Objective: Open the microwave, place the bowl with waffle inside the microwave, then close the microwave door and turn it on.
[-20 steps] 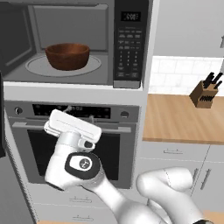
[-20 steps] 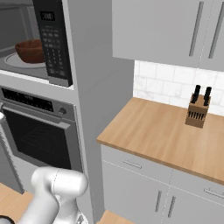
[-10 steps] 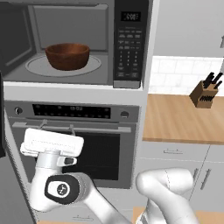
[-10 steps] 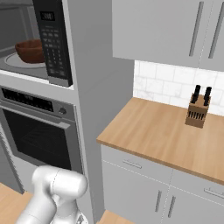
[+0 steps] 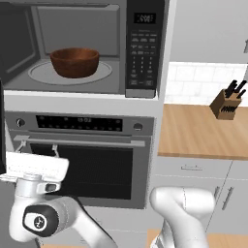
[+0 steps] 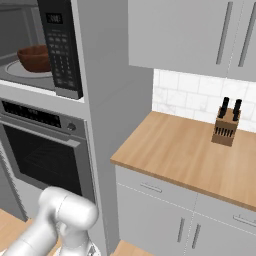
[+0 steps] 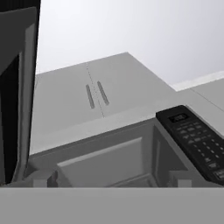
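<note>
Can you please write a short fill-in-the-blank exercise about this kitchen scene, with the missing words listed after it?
1. The brown bowl sits on the round turntable inside the ____.
2. The microwave door stands ____.
3. The knife block stands on the wooden ____.
4. Directly below the microwave is the ____, its door shut.

Missing words: microwave; open; counter; oven
</note>
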{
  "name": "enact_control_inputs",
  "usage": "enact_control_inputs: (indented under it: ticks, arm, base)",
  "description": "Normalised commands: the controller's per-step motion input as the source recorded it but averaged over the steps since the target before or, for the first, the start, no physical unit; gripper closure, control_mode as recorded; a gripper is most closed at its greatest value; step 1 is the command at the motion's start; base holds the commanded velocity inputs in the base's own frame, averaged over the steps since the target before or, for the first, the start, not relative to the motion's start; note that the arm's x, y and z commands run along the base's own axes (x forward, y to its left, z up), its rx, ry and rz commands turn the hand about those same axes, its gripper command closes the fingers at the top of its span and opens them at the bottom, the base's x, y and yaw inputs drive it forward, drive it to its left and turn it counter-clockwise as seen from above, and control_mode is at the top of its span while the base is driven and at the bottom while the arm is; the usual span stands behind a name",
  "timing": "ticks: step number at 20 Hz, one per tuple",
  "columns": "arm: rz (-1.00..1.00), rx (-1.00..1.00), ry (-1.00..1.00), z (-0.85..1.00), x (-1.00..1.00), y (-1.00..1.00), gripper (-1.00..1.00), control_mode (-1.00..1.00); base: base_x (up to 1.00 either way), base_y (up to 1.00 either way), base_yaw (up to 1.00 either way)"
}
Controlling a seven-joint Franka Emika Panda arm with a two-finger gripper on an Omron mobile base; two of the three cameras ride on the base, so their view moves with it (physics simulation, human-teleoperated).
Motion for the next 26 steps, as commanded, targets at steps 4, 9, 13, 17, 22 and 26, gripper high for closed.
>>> enact_control_inputs:
  ticks: [4, 9, 13, 17, 22, 26]
  arm:
    - [0.00, 0.00, -0.15, -0.51, 0.26, 0.46, -1.00, -1.00]
    - [0.00, 0.00, -0.06, -0.13, 0.05, 0.53, -1.00, -1.00]
    - [0.00, 0.00, -0.01, 0.06, 0.00, 0.54, -1.00, -1.00]
    - [-0.01, 0.02, 0.00, 0.19, 0.00, 0.41, -1.00, -1.00]
    - [-0.02, 0.03, 0.00, 0.29, 0.04, 0.31, -1.00, -1.00]
    - [-0.01, 0.09, -0.02, 0.45, 0.02, 0.04, -1.00, -1.00]
  base:
    - [0.00, 0.00, 0.00]
    - [0.00, 0.00, 0.00]
    - [0.00, 0.00, 0.00]
    - [0.00, 0.00, 0.00]
    - [0.00, 0.00, 0.00]
    - [0.00, 0.00, 0.00]
